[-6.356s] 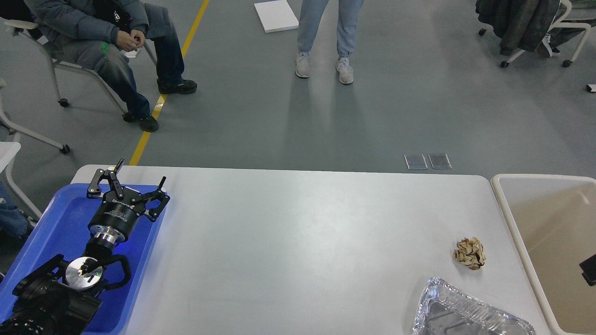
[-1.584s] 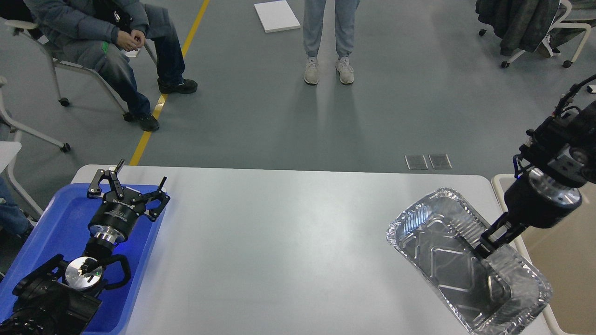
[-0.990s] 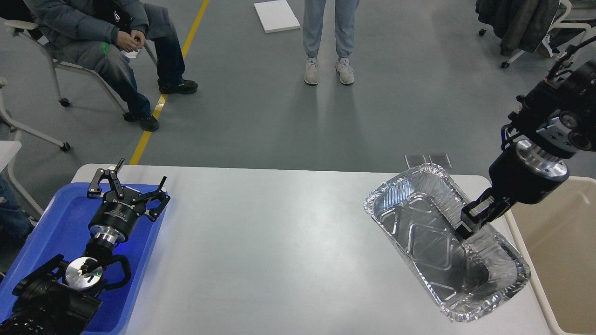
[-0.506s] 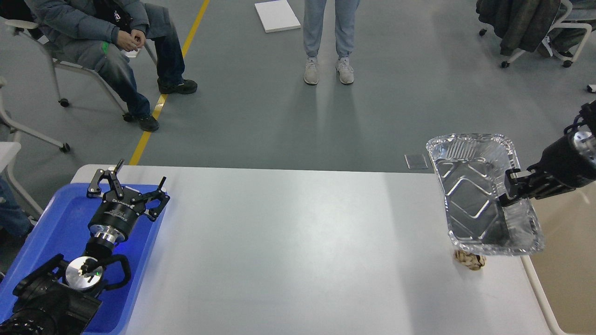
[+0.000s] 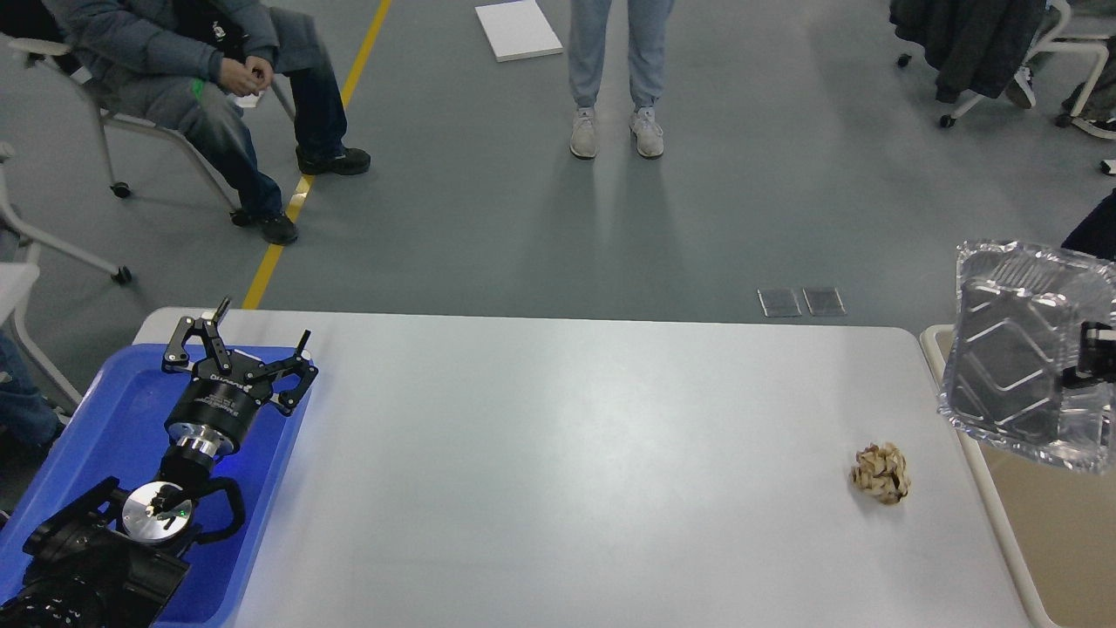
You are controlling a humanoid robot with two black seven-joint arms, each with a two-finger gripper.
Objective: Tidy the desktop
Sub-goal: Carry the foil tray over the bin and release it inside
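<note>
The desktop (image 5: 558,453) is a wide light grey-white tabletop. A crumpled brown paper ball (image 5: 881,473) lies on it near the right edge. My right gripper (image 5: 1090,359) shows only at the frame's right edge, shut on the rim of a silver foil tray (image 5: 1011,358), which it holds in the air above the beige bin (image 5: 968,436). My left gripper (image 5: 244,344) is open and empty, hovering over the blue tray (image 5: 96,419) at the left end of the desktop.
A seated person (image 5: 200,78) and a standing person (image 5: 610,70) are on the floor beyond the desktop. A wheeled chair with a jacket (image 5: 976,52) stands at the far right. A white board (image 5: 516,30) lies on the floor.
My right gripper has carried the foil tray up off the desktop and to the right, over the beige bin. The paper ball is uncovered again. The left arm has not moved.
</note>
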